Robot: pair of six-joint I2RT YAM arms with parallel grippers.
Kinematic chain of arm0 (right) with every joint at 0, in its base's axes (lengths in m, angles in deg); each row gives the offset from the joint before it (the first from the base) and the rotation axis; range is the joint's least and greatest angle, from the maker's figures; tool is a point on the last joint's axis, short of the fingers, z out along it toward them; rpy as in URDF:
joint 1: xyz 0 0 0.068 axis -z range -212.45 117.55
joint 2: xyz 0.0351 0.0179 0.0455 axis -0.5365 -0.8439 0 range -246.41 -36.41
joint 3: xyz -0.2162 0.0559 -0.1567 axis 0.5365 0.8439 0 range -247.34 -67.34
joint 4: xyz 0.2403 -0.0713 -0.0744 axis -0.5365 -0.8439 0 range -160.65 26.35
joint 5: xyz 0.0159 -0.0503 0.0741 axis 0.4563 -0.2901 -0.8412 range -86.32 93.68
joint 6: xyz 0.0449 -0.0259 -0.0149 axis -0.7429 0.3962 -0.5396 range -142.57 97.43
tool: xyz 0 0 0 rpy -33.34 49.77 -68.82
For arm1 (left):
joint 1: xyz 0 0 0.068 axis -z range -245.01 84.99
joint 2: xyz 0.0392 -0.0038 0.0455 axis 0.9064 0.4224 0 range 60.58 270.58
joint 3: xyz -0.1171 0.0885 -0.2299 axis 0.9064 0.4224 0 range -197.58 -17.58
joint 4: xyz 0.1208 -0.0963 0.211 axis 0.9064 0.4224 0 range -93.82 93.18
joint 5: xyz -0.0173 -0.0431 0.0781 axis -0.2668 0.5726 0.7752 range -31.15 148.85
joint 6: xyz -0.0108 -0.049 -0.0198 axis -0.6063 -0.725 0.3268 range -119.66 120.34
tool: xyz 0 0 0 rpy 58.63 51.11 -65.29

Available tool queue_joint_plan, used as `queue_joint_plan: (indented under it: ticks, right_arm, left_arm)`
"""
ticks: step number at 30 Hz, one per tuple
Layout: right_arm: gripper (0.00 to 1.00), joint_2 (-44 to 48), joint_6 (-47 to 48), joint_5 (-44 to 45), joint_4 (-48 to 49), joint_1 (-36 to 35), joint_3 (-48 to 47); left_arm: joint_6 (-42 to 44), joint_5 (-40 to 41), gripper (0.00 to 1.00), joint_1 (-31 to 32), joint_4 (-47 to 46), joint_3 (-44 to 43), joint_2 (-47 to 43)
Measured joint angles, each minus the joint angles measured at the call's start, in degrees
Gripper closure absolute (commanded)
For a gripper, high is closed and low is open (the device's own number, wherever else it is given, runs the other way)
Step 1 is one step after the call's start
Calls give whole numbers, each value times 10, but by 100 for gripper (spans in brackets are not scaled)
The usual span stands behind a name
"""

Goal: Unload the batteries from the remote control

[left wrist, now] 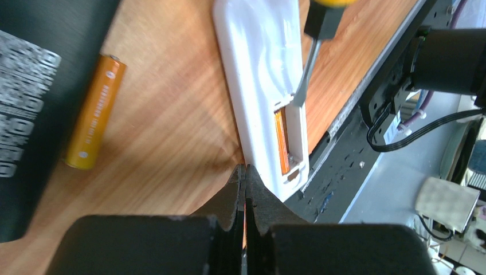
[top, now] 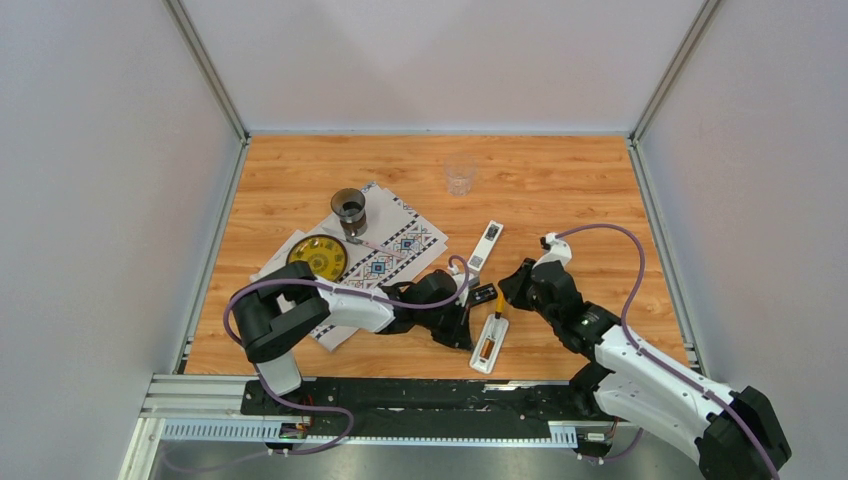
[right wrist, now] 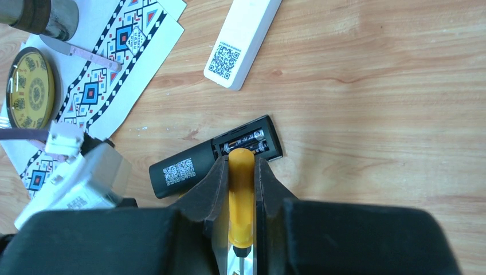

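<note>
The right fingers, clamped on the screwdriver, pry at the battery in the white remote. The left fingers, together and empty, sit just beside it. The tip may slip and skid the remote.

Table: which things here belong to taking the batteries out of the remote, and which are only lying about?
Job: open white remote, battery inside it, loose orange battery, open black remote, screwdriver in the right gripper.
Lying about: other white remote, clear glass, dark cup, yellow dish, patterned cloths.
</note>
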Motion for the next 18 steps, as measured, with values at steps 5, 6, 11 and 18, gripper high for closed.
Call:
queue_joint_plan:
  ticks: [5,6,11,18]
  right_arm:
    - [100,3,20,3,-15,0,-17]
    - [100,6,23,4,-17,0,-18]
    - [100,30,30,7,-39,0,-20]
    - [100,59,31,12,-61,0,-20]
  left_arm:
    - [-8,-3,100,24,2,0,6]
    - [-14,-10,100,27,-5,-2,12]
    - [-24,-27,100,29,-18,-39,51]
    - [-23,-30,100,28,-17,-69,75]
